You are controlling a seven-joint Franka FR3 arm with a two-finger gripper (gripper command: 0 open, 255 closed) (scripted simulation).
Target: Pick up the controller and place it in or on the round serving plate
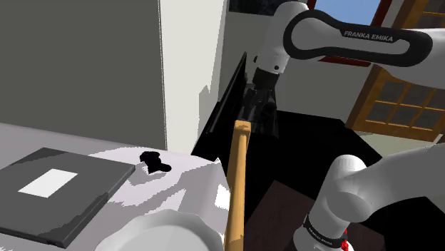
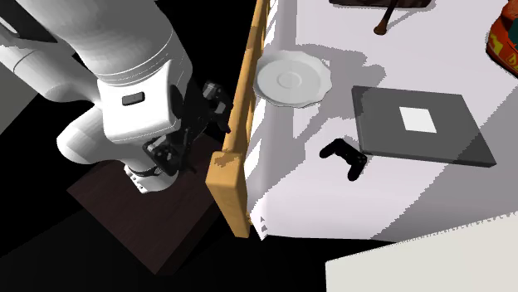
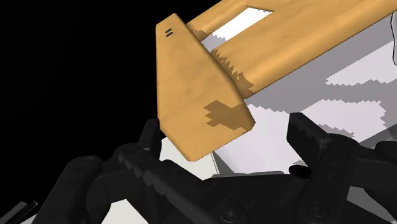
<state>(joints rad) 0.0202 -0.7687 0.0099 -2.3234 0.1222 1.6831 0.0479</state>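
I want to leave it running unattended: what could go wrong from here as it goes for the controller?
1. The light wooden rail stands between the open jaws and the small black controller; in the wrist view its end post sits right at the jaws, so reaching across could strike it.
2. The controller lies close beside the flat dark grey slab, whose edge a jaw might catch.

**Camera layout: three views of one white surface [image 2: 315, 191].**
The shoulder view looks from beside the arm [image 1: 399, 178] down over the surface. The second exterior view looks steeply down from above, arm at its left. Both share the wooden rail [image 2: 241, 91], plate [image 1: 167, 232] and controller [image 2: 345, 156]. The wrist view sits close against the rail's end post [image 3: 197, 95].
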